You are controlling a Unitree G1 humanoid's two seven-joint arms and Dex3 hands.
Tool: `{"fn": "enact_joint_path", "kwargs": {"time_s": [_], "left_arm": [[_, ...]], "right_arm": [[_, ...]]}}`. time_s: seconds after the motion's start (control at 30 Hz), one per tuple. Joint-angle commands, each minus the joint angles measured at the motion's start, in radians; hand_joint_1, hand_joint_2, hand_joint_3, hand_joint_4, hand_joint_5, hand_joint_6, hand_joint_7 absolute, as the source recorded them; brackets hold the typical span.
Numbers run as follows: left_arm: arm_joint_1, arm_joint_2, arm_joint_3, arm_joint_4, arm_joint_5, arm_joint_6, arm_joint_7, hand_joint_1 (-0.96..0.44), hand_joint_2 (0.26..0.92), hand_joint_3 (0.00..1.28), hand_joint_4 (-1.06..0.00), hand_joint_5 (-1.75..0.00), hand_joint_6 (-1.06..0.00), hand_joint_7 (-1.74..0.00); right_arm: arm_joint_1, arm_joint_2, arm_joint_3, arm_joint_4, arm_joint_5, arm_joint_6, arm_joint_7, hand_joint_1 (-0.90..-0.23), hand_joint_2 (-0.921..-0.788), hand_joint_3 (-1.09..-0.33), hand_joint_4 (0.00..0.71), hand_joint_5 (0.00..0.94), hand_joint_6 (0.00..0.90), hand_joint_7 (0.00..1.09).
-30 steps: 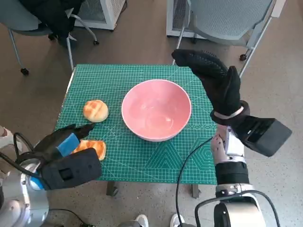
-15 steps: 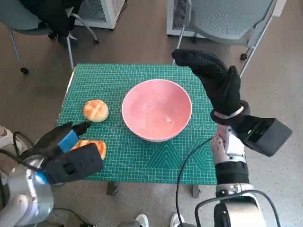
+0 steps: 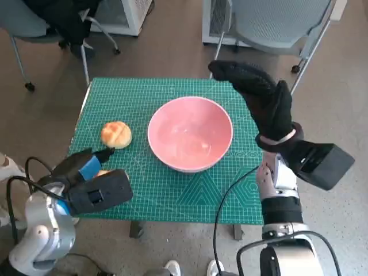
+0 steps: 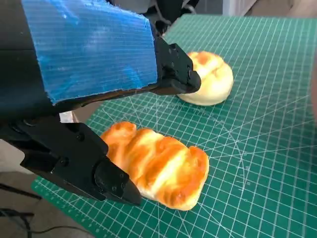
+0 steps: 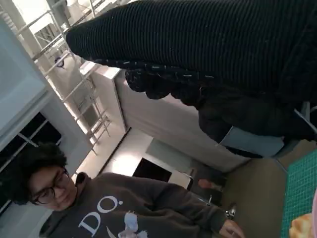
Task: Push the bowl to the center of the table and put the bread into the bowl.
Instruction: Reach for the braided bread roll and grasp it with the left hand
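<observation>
Posture: the left robot hand [image 3: 86, 172] hovers low over the long bread [image 4: 158, 166] at the desk's [image 3: 190, 201] near left corner, fingers [image 4: 74, 161] spread either side of the loaf, nothing grasped. The right robot hand [image 3: 261, 98] stands raised beside the pink bowl's [image 3: 190, 133] right rim, fingers extended, released. Since a second ago the left forearm has swung inward, now hiding most of that bread in the head view. The round bun [image 3: 116, 134] lies just beyond, left of the bowl. The bowl sits near mid-desk, green mat showing on all sides.
</observation>
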Motion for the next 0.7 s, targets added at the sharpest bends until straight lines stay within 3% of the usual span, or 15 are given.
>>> {"fn": "enact_joint_path", "kwargs": {"time_s": [0.03,0.7], "left_arm": [[-0.026,-0.017,-0.016,0.051,0.023,-0.023,-0.008,-0.04,0.716,0.01,-0.18,0.00,-0.38,-0.01],[-0.083,-0.033,-0.042,0.148,0.048,-0.034,-0.099,-0.06,0.722,0.01,-0.17,0.00,-0.38,0.00]], "right_arm": [[0.012,0.001,-0.003,0.002,0.005,0.009,0.007,-0.709,-0.921,-0.813,0.063,0.000,-0.001,0.30],[0.016,-0.002,-0.005,-0.006,0.001,0.009,-0.001,-0.710,-0.921,-0.815,0.061,0.000,-0.001,0.30]]}}
